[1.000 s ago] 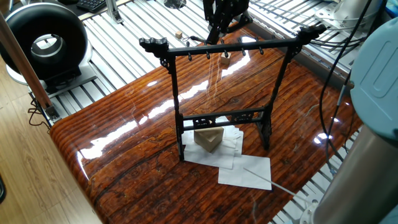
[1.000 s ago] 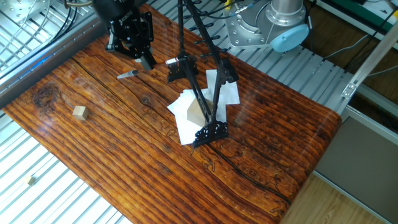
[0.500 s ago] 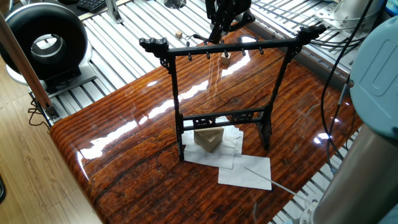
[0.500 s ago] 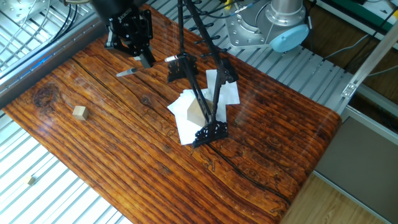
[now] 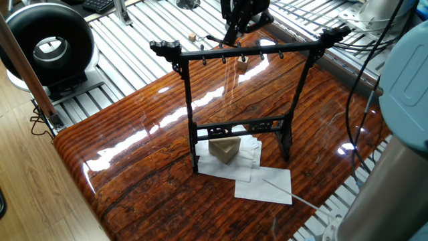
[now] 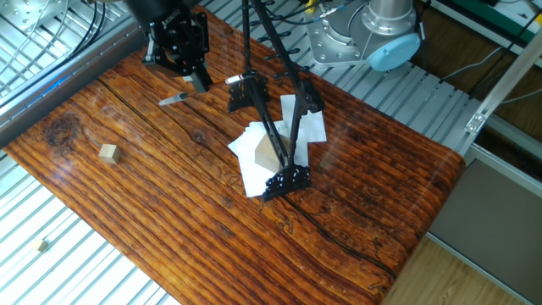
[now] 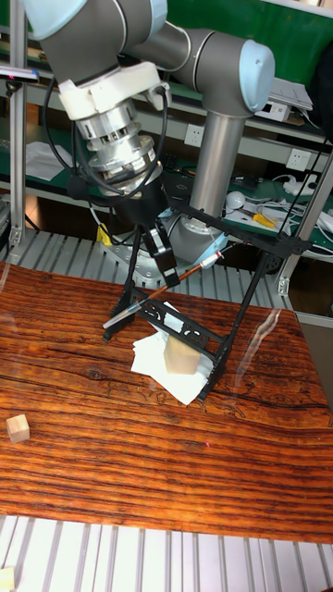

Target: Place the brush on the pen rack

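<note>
Brush (image 6: 173, 100), a very thin, pencil-like writing tool with a dark shaft, is being carried clear of the glossy striped wooden table (image 5: 134, 154). Over the last second the black two-finger gripper (image 6: 196, 82) has been creeping upward and slightly away at the far edge, while everything else is staying put. By my reading the pick-up is done and the brush is already well above the table, with the hanging still ahead.

At the near side, white paper sheets (image 5: 264, 186) are lying under the feet of the tall black pen rack (image 5: 247, 52), and a pale wooden wedge block (image 5: 224, 148) is sitting on them behind the ornate lower rail. The rack is standing upright, its row of small pegs on the top crossbar looking bare.

Beyond the rack, the gripper is clamping the brush between its fingers, partway along the shaft. In the tall view the brush is tilting, its lower end pointing down to the left and its upper end rising to the right, close beside the rack's crossbar but apparently not touching it. The shaft is looking straight, far shorter than the rack is tall. Whether it has a hanging loop is too small to tell.
</note>
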